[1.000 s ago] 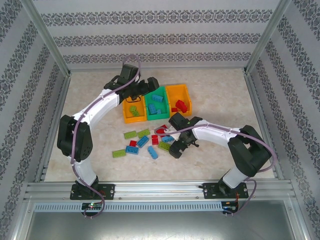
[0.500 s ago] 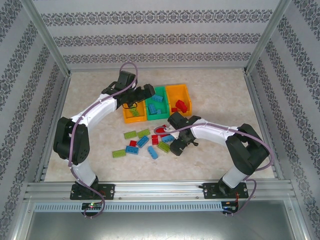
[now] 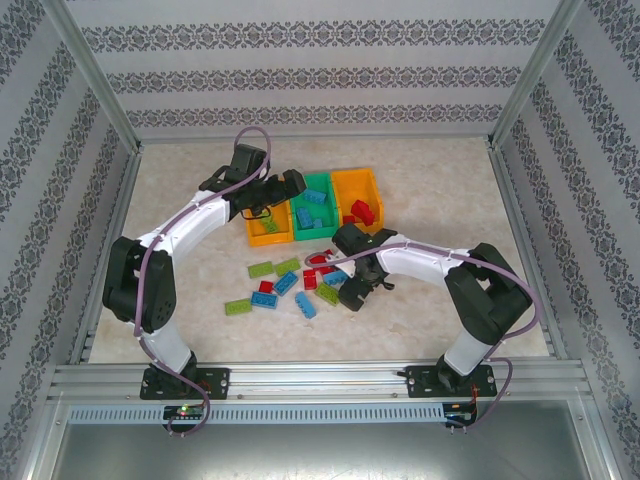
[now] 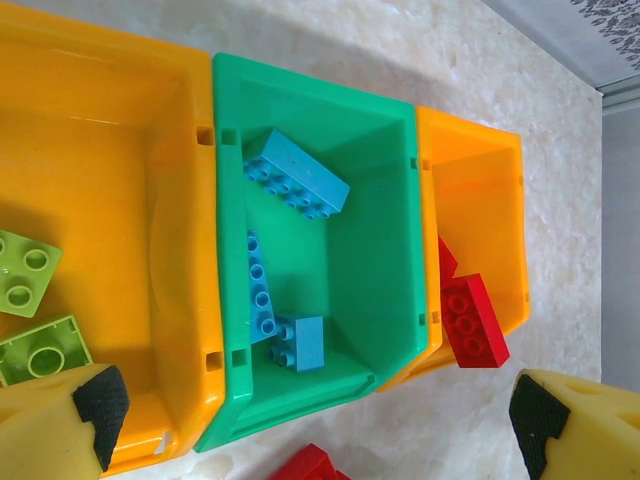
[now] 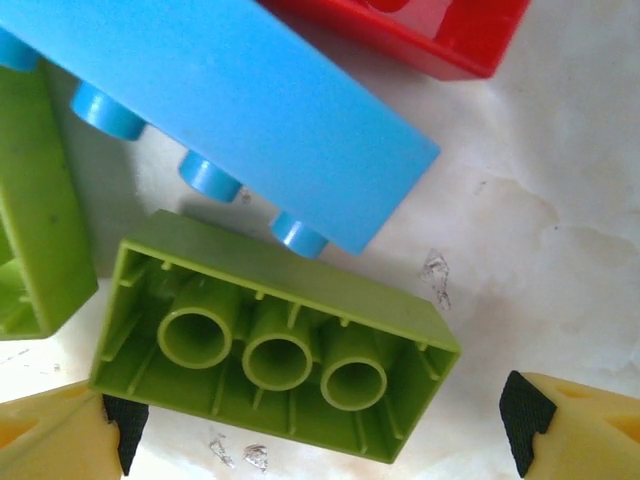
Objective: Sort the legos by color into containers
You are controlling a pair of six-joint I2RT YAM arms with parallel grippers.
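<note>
Three containers stand in a row: a left orange bin with lime legos, a green bin with blue legos, and a right orange bin with red legos. My left gripper hovers open above their near edge with nothing between its fingers. Loose red, blue and lime legos lie in front of the bins. My right gripper is open, low over an upturned lime brick that lies between its pads. A blue brick lies just beyond.
A red brick and a second lime brick crowd the upturned one. Another red brick lies on the table just before the green bin. Metal frame rails and patterned walls bound the marble table.
My left gripper has drawn back slightly from over the bins toward their near edge. The right gripper has shifted a little left over the loose bricks.
</note>
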